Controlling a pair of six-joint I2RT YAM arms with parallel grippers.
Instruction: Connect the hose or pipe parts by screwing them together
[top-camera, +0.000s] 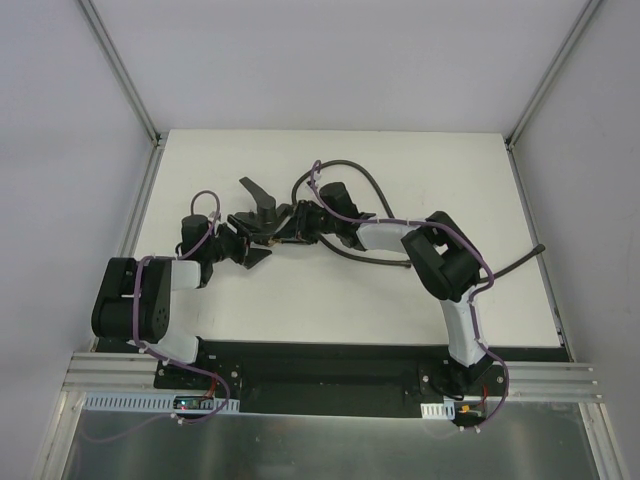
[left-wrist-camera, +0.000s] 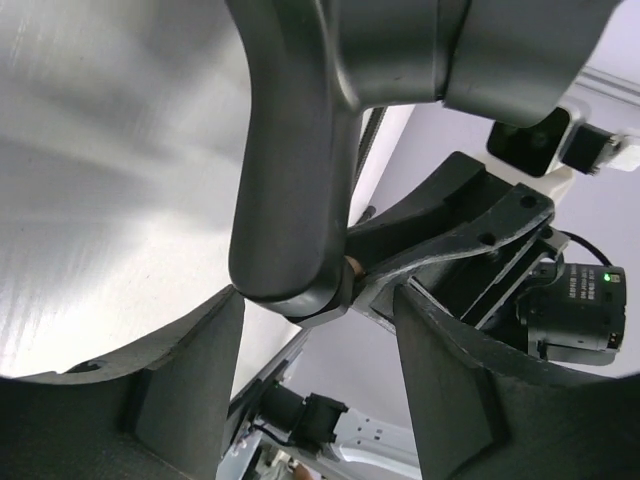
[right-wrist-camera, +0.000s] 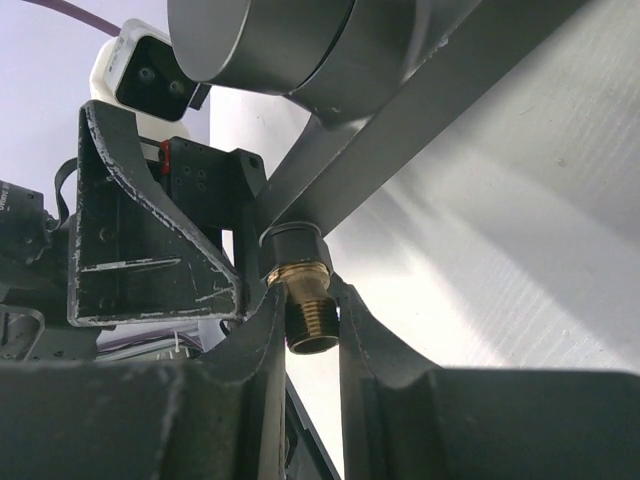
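Surface: you are looking at a white surface with both arms reaching in over its middle.
Right arm: your right arm bends up and leftward, and its wrist ends near the centre.
Left arm: your left arm reaches rightward, so its wrist faces the right one and the two tips meet.
Hose: the dark-grey hose lies loose on the surface. It loops behind the right wrist and passes under that arm, and one end trails towards the right edge. Neither pincer holds it.
Left pincer: your left pincer is spread, with one finger on each side of a grey leg of the fitting. The finger on the left of its wrist view sits right at the leg's end, while the other stands apart from it.
Right pincer: your right pincer is pinching the fitting, with both fingers pressed against a brass tip just below its dark collar.
Fitting: the forked fitting is held up between the two pincers, off the surface.
Brass tip: the threaded brass tip points down between the right fingers. Its open end is bare and nothing is screwed onto it.
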